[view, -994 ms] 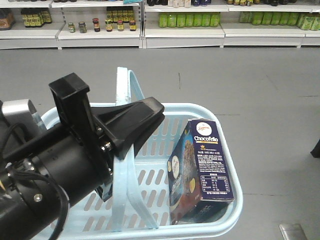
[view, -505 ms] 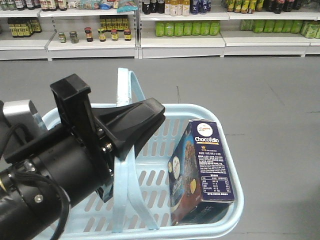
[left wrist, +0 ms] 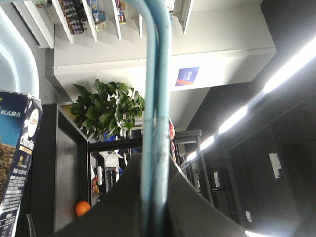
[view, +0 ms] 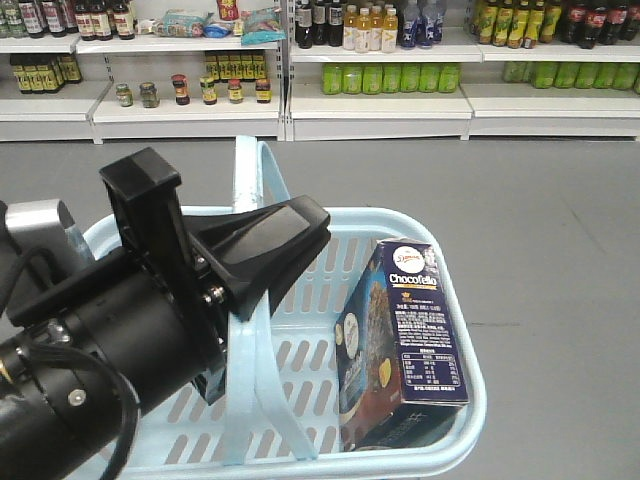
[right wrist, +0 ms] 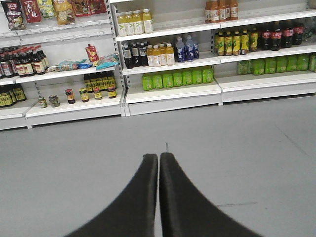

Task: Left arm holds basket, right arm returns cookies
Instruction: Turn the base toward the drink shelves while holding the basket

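The left arm [view: 100, 340] reaches over the light blue basket [view: 450, 230], and the left gripper [view: 292, 235] pinches both raised handles [view: 245, 175] between its jaws. The Chocofello cookies box [view: 405, 335] stands tilted inside the basket, at its right end. The right gripper [right wrist: 158, 165] has empty jaws pressed together, above the grey floor [right wrist: 247, 148].

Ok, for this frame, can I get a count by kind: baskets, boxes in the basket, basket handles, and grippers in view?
Baskets: 1, the light blue basket
Boxes inside it: 1, the Chocofello cookies
Handles: 2, the basket's handles, raised together
Grippers: 2, the left gripper clamped on the handles, the right gripper shut and empty
Total: 6
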Motion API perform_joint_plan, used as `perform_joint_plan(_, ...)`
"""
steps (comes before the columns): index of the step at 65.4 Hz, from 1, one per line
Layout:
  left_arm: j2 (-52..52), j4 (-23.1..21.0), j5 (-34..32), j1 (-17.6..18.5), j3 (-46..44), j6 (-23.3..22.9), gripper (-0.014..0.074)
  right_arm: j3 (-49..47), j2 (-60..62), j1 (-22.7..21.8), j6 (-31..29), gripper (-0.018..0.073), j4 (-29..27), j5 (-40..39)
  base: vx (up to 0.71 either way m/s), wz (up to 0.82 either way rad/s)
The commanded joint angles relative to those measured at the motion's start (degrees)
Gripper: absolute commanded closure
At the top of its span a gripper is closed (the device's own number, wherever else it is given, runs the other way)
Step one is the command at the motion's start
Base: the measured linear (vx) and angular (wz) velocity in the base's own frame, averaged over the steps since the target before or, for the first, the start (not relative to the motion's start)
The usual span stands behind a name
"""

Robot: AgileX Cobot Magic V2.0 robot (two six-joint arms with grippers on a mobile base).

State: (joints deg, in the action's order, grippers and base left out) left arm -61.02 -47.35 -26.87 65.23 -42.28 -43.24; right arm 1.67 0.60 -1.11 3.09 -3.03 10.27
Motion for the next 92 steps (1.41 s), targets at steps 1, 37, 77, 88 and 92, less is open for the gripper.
perform_joint_plan(1,1.34,2.58,-4.74,0.42,-1.85,0.10,0.0604,0.10,0.68,-0.42,-0.73,0.0567,0.13,-4.31,0.50,0.06)
perform_joint_plan(37,1.34,2.58,-4.74,0.42,-1.85,0.10,0.0604,0.10,0.68,-0.42,-0.73,0.0567,0.13,-4.50,0.50,0.00)
perform_joint_plan(77,1.34,2.58,-4.74,0.42,-1.85,0.10,0.0604,0.10,0.68,-0.42,-0.73,0.0567,0.13,-4.50,0.52,-0.02)
perform_joint_plan(88,1.34,2.58,-4.74,0.42,-1.85,0.10,0.0604,0.10,0.68,-0.42,-0.73,0.0567,0.13,-4.50,0.52,-0.07)
perform_joint_plan(92,1.34,2.58,-4.74,0.42,-1.85,0.10,0.0604,0.10,0.68,-0.42,-0.73,0.0567,0.13,-4.50,0.52,-0.11)
